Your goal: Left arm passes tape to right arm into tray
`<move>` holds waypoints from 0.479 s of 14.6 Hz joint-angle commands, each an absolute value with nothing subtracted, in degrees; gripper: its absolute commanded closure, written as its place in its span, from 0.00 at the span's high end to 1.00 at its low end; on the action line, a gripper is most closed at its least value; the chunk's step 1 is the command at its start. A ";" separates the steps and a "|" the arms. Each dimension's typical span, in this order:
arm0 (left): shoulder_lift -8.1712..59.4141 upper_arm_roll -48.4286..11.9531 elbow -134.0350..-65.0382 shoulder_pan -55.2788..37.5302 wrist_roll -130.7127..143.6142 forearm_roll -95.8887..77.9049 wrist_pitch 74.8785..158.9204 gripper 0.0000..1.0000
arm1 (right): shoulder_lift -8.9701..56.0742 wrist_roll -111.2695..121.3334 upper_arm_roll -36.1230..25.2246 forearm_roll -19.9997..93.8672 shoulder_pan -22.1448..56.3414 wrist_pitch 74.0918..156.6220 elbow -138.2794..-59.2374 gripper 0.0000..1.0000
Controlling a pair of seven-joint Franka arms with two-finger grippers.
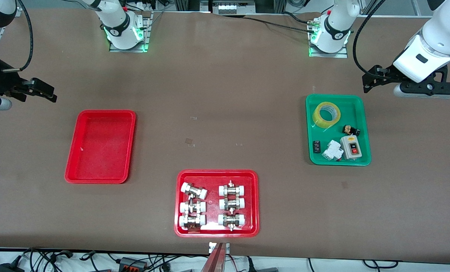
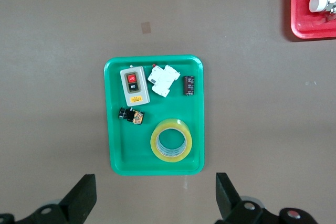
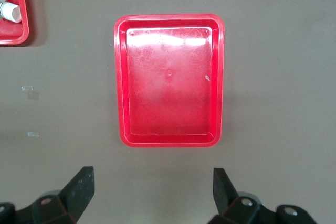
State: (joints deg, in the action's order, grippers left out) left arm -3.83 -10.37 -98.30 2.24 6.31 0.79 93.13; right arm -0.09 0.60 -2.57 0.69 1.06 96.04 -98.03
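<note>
The tape [image 1: 326, 113], a light, stiff but slick ring, lies flat in the green tray [image 1: 364, 128], best pinched across its wall through the wide hole, while the left gripper [image 2: 155, 203] and right gripper [image 3: 152, 200] hang empty above the bench, fingers apart.

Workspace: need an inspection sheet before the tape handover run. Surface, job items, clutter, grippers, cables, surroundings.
Surface: brown table, a few small marks near its middle.
Job's things: tape lies flat in the green tray, toward the left arm's end; plain red tray holds nothing, toward the right arm's end.
Clutter: switch box, white breaker and two small dark parts share the green tray; fittings tray nearest the front camera.
Grippers: left gripper open, above the green tray; right gripper open, above the plain red tray; both hold nothing.
Cables: black cables near the arm bases.
Surroundings: loose wiring below the table's near edge.
</note>
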 commanded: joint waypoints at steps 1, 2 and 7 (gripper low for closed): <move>-3.52 -10.37 -97.38 2.72 4.83 -0.44 92.20 1.00 | -3.40 1.49 -2.37 0.09 0.70 95.27 -100.26 1.00; -3.52 -10.37 -97.38 2.72 4.83 -0.44 92.20 1.00 | -3.34 1.49 -2.55 0.17 0.62 95.53 -100.02 1.00; -3.52 -10.37 -97.30 2.72 4.83 -0.53 92.20 1.00 | -2.37 1.49 -2.29 0.09 0.88 95.80 -99.58 1.00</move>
